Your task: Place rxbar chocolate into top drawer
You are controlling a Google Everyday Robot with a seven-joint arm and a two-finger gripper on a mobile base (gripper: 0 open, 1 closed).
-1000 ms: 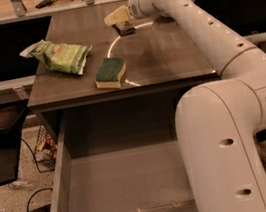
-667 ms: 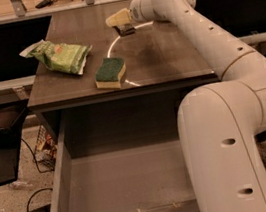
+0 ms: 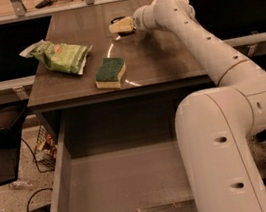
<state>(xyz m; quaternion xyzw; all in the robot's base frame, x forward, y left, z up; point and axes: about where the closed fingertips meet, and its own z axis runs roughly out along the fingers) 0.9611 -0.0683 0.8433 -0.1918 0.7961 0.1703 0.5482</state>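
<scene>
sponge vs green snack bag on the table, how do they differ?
The sponge is a neat block, green over yellow; the snack bag is crinkled and irregular. The snack bag is larger and lies further left; the sponge sits nearer the front edge. Both are green and rest on the table; the hand is over its far part, beyond the sponge.

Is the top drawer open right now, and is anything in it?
Open and empty: the top drawer is pulled out below the table, bare grey floor showing. The tool is over the table's far side.
</scene>
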